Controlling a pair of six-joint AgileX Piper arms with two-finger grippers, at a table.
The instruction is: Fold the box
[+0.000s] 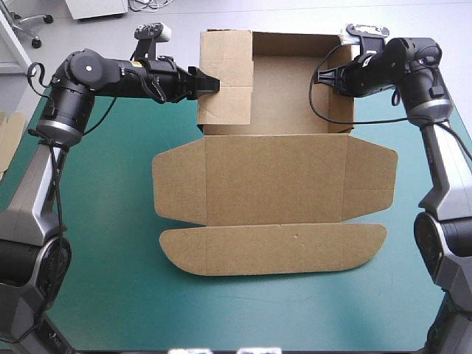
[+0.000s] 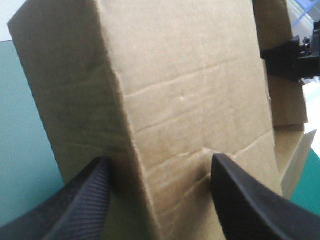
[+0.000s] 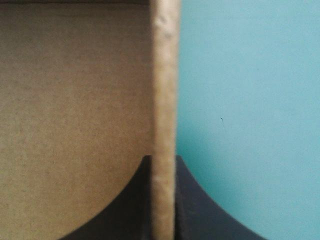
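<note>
Sitting on the far half of the table (image 1: 110,295), the box (image 1: 276,177) is an open tray with its lid (image 1: 273,247) flat toward the near edge, rounded tuck flaps spread out. The back and right walls are up. The left side panel (image 1: 225,77) is raised and leaning in over the tray floor.

The left gripper (image 1: 210,83) is at that panel's outer face, about mid-height. In the left wrist view its black fingers (image 2: 90,200) stand wide apart, straddling a folded corner of the brown board (image 2: 190,90), one finger on each face, with the far one pressing a crease.

The right gripper (image 1: 324,76) is on the right wall (image 1: 341,96) about midway along it. In the right wrist view its fingers (image 3: 135,200) are nearly together, with the wall's edge (image 3: 163,75) pinched between them, tray inside on one side and teal-green cover (image 3: 250,100) on the other.

A strip of spare board (image 1: 9,136) shows at the table's left edge.
</note>
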